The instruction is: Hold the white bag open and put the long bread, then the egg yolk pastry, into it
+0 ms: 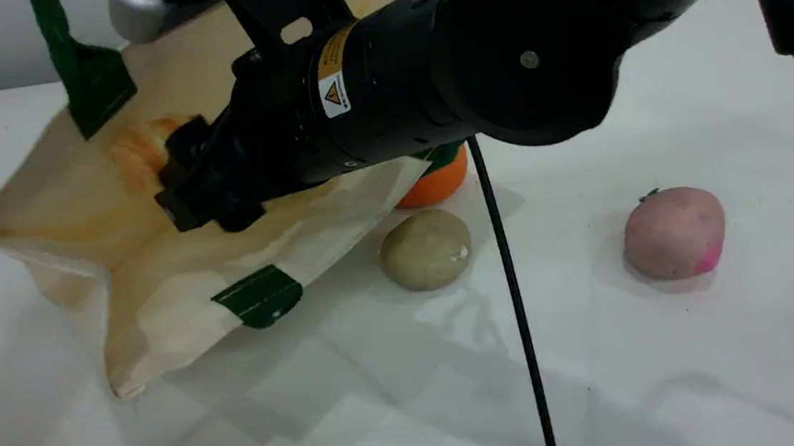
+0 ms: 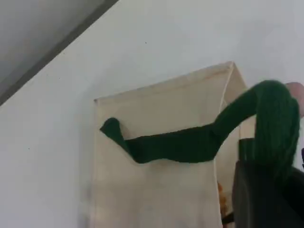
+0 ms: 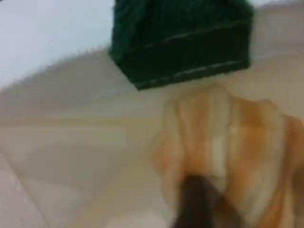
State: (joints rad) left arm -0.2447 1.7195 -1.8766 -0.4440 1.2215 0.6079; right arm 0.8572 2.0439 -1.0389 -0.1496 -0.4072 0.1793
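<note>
**Right gripper** [image 1: 177, 177]: I have it inserted through the mouth of the white bag [image 1: 79, 207]. My fingertip [image 3: 195, 204] is against, or just short of, the long bread [image 3: 223, 142]. I cannot tell whether my jaws are parted or closed on it, because the wrist view is blurred. The long bread lies well inside the white bag.

**Left gripper** [image 2: 266, 194]: closed on the green strap handle [image 2: 190, 145], which drapes over it and holds the bag's upper wall raised.

**Procedure, as I judge it:**
1. Confirm the bread rests on the fabric and my jaws are clear of it.
2. Withdraw straight back along the entry line, so the fingers do not drag the bag's lower lip.
3. Hold the left grip steady throughout.

The egg yolk pastry [image 1: 426, 249] sits on the table [image 1: 669, 372] just outside the bag's mouth, beside the orange fruit [image 1: 440, 180]. I take it next.
</note>
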